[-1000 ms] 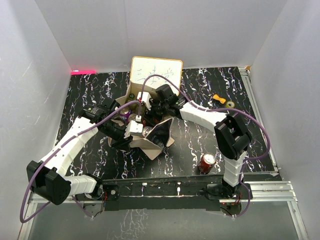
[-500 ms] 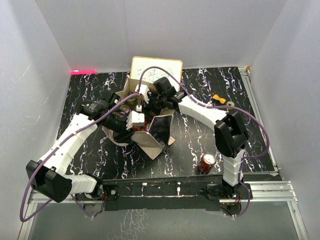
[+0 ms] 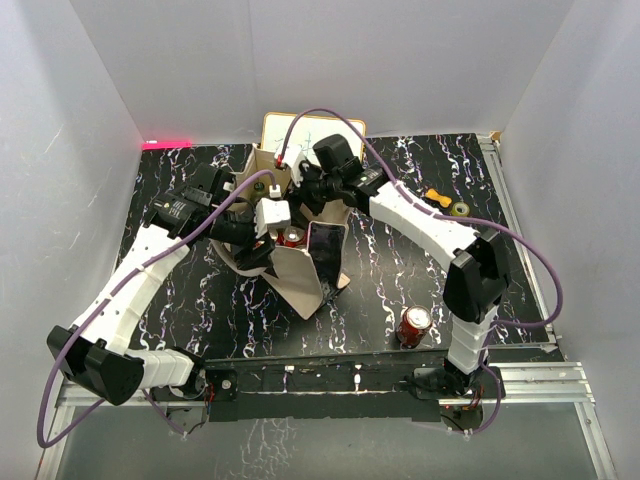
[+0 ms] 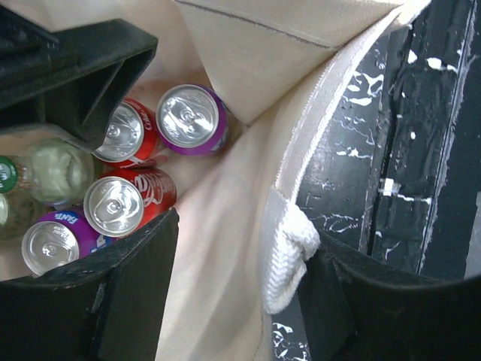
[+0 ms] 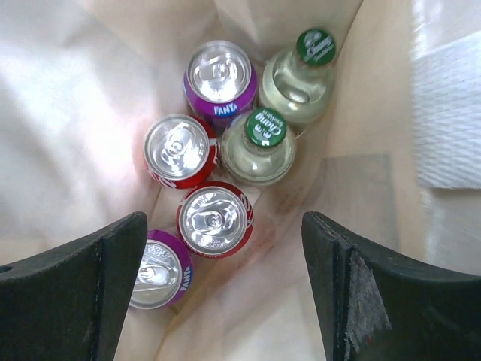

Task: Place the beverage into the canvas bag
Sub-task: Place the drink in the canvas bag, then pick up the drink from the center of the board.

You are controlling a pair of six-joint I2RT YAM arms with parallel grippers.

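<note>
The beige canvas bag [image 3: 298, 272] stands open in the middle of the table, its dark panel facing right. Inside it stand several beverages: red cans [image 5: 215, 219], purple Fanta cans [image 5: 220, 75] and two green-capped bottles [image 5: 259, 147]. One more red can [image 3: 415, 323] stands on the table near the right arm's base. My left gripper [image 4: 244, 248] is open astride the bag's left rim, one finger inside and one outside, with the woven handle [image 4: 289, 256] loose between them. My right gripper [image 5: 224, 226] hangs open above the bag's mouth, holding nothing.
A white framed board [image 3: 313, 135] leans at the back behind the bag. A small orange piece [image 3: 432, 196] and a round dark thing [image 3: 460, 209] lie at the back right. Grey walls close in three sides. A metal rail runs along the near edge.
The left jaws have spread apart off the bag's rim. Both grippers have shifted toward the back, and the bag now stands more upright with its mouth wider.
</note>
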